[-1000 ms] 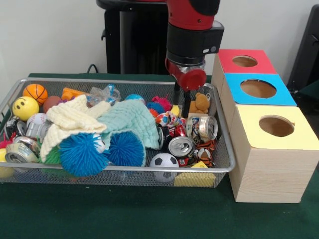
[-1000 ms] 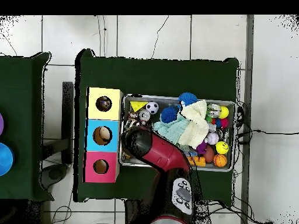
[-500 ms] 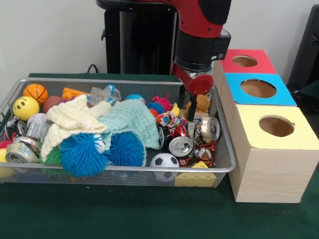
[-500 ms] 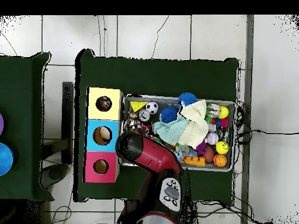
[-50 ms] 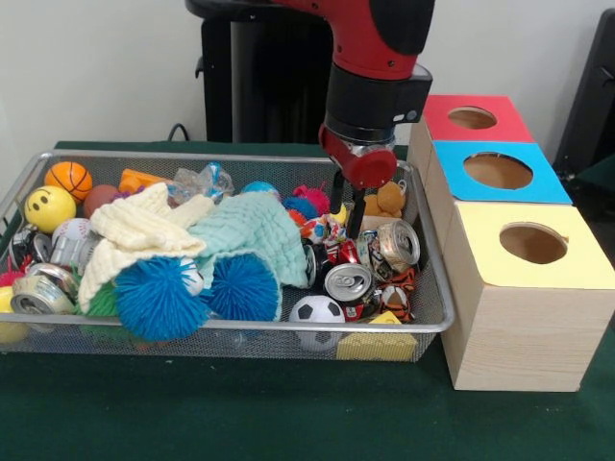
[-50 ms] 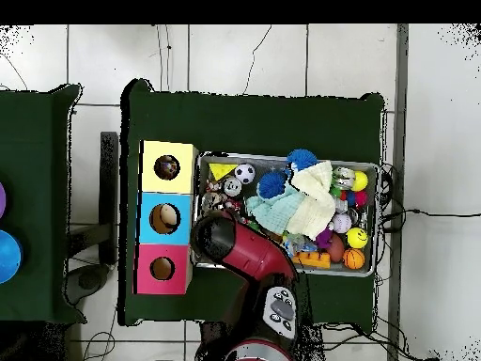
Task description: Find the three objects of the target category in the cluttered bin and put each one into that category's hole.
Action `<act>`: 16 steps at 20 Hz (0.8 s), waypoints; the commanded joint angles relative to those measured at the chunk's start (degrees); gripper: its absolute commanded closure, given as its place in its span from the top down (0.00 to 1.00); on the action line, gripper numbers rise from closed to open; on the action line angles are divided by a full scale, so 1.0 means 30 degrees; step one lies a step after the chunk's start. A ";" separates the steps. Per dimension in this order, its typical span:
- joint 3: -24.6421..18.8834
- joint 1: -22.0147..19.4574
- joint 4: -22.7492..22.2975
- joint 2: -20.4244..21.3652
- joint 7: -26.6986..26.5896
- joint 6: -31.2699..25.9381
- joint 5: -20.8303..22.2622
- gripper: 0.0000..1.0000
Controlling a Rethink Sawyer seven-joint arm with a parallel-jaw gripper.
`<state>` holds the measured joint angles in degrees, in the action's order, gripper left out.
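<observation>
- At the left end of the wire bin (image 5: pixel 19 187), a yellow smiley ball (image 5: pixel 49 208) and an orange basketball (image 5: pixel 68 179) sit close to the rim, with little free room around them.
- In the middle, a cream cloth (image 5: pixel 135 235) and a mint cloth (image 5: pixel 252 235) are heaped over two blue spiky balls (image 5: pixel 159 298).
- At 3 o'clock from the cloths, one drink can (image 5: pixel 349 283) shows its top end to the camera. A second can (image 5: pixel 399 246) lies tilted with its long axis running towards 3 o'clock.
- The gripper (image 5: pixel 348 219) hangs just above the first can at 12 o'clock. Its fingers are apart and hold nothing.
- Just beside the bin's right rim stands a wooden box (image 5: pixel 519 317) with holes in its red, blue and yellow tops.
</observation>
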<state>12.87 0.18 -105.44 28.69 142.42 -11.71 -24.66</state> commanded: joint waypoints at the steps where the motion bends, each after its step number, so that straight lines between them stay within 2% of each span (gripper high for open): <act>1: -0.1352 -0.0858 -0.1326 -0.0262 0.2189 0.0678 0.0363 1.00; 11: -0.1187 -0.0694 -0.1055 -0.0409 0.2439 0.0687 0.0190 1.00; 16: -0.1825 0.0160 -0.1198 -0.0989 0.3951 0.1560 -0.0829 1.00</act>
<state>12.89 -0.55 -105.80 28.45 142.42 -11.49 -24.77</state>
